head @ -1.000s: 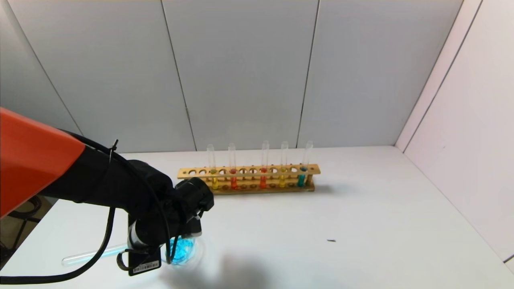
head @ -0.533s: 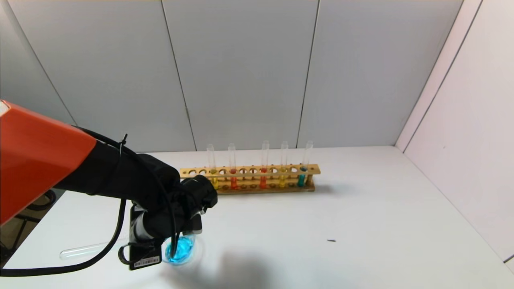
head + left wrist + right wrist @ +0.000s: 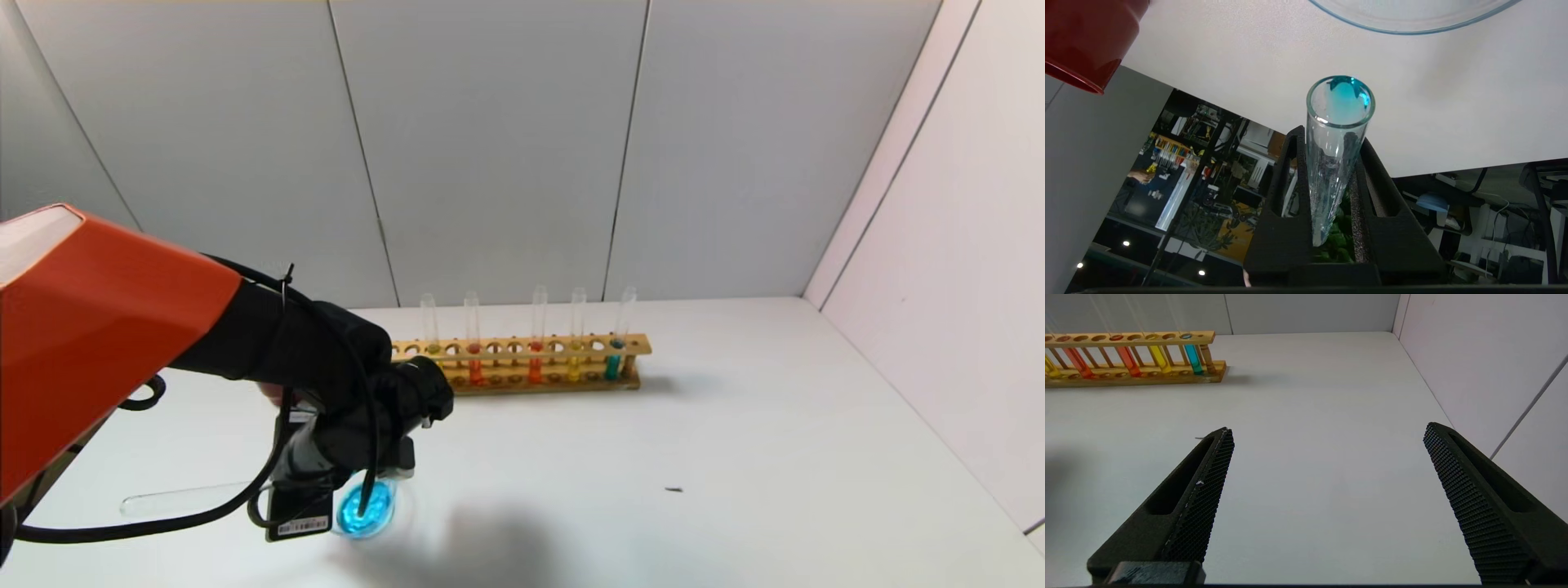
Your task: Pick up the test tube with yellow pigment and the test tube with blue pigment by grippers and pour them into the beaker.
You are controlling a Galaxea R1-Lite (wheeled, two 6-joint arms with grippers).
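Observation:
My left gripper (image 3: 392, 461) is shut on a blue-pigment test tube (image 3: 184, 498), held nearly level and sticking out to the left beside the beaker (image 3: 365, 508), which holds blue liquid. In the left wrist view the gripper (image 3: 1331, 134) clamps the tube (image 3: 1333, 163). It looks almost drained, with a teal trace at its mouth. The beaker's rim (image 3: 1412, 24) is just beyond. Two yellow tubes (image 3: 433, 359) (image 3: 575, 359) and a second blue tube (image 3: 613, 359) stand in the wooden rack (image 3: 522, 382). My right gripper (image 3: 1327, 433) is open and empty over the bare table.
Two orange-red tubes (image 3: 474, 363) (image 3: 535, 363) also stand in the rack, which shows in the right wrist view (image 3: 1135, 373). A dark red cup (image 3: 1086, 36) stands close to the beaker, mostly hidden behind my left arm in the head view. Walls close the back and right sides.
My left arm has risen and shifted slightly right. The tube's free end has lifted, so the tube tips more towards its mouth. More of the beaker's blue liquid shows.

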